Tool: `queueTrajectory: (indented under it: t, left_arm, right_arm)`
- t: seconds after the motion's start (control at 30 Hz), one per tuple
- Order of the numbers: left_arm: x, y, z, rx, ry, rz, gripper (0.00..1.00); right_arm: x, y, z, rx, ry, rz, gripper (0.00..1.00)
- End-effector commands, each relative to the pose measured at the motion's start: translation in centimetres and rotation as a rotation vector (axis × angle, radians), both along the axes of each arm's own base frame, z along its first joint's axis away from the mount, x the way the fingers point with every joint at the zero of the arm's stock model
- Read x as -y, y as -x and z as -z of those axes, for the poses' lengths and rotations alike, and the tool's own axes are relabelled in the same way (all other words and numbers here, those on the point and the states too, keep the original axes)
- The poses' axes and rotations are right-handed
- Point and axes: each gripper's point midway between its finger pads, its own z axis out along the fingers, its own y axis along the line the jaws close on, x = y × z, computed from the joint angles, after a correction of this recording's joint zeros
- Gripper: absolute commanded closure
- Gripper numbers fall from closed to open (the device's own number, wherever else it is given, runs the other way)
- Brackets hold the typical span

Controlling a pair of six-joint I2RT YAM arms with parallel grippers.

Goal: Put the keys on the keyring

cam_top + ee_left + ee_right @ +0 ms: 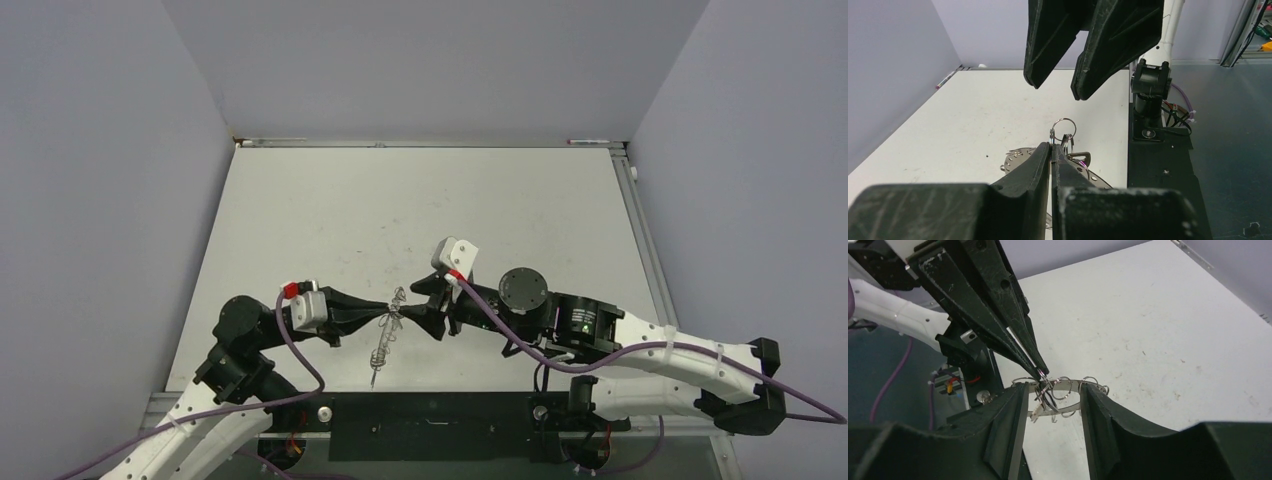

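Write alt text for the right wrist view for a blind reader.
The left arm's black pincer reaches down from the upper left, shut on a thin wire loop at the rim of a flat grey metal keyring over the white table. In the foreground the right pincer is open, one finger on either side of the ring.

Overhead; wrists opposed — perhaps sharing keyring (pixel 1015 159).

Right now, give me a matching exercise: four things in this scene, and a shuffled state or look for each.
Things:
1. left gripper
2. right gripper
3. keyring
4. table

States:
A. jaws apart
B. white and scuffed
C. flat grey metal, pinched at its rim
D. clamped shut

Pairs: 1-D, 2-A, 3-C, 4-B
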Motion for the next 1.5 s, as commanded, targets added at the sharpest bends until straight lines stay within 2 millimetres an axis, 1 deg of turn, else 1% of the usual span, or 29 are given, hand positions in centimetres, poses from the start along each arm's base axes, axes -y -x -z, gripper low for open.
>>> queueTrajectory:
  t: [0.0, 0.1, 0.2, 0.27, 0.4, 0.7, 0.93, 1.1, 1.3, 1.37, 1.47]
  left_arm:
    - [-0.6, -0.9, -1.8, 0.049, 0.044, -0.065, 1.0]
    - [-0.7, -1.1, -1.7, 0.044, 0.044, -0.079, 1.0]
    - [-0.7, -1.1, -1.7, 0.044, 0.045, -0.083, 1.0]
    - [-0.8, -1.1, -1.8, 0.046, 0.046, -0.083, 1.0]
    - [-0.9, -1.1, -1.9, 0.049, 0.052, -0.093, 1.0]
    - [-1.0, -1.2, -1.9, 0.046, 0.05, -0.1, 1.0]
    - [-1.0, -1.2, -2.0, 0.051, 0.053, -0.099, 1.0]
    - [-1.1, -1.3, -2.0, 0.052, 0.055, -0.104, 1.0]
    - [-1.2, -1.3, -2.1, 0.057, 0.059, -0.107, 1.0]
    - [-1.2, -1.3, -2.1, 0.057, 0.06, -0.107, 1.0]
    - [-1.2, -1.3, -2.2, 0.061, 0.062, -0.109, 1.0]
  right_arm:
    - [-1.0, -1.3, -3.4, -0.139, -0.153, 0.101, 0.57]
    - [-1.6, -1.4, -2.9, -0.21, -0.149, 0.12, 0.58]
    - [-2.2, -1.5, -2.4, -0.257, -0.14, 0.133, 0.64]
    - [-2.3, -1.7, -2.1, -0.272, -0.134, 0.145, 0.71]
    - [-2.4, -1.8, -2.0, -0.283, -0.131, 0.152, 0.77]
    - [-2.3, -1.4, -2.0, -0.31, -0.131, 0.143, 0.77]
    - [-2.6, -1.3, -0.6, -0.328, -0.089, 0.141, 0.76]
    - [-2.6, -1.2, -0.5, -0.333, -0.088, 0.136, 0.78]
    - [-2.7, -1.4, 0.2, -0.334, -0.062, 0.148, 0.79]
    - [-2.9, -1.3, 0.4, -0.335, -0.055, 0.143, 0.82]
    - [-3.1, -1.3, 0.7, -0.336, -0.044, 0.135, 0.88]
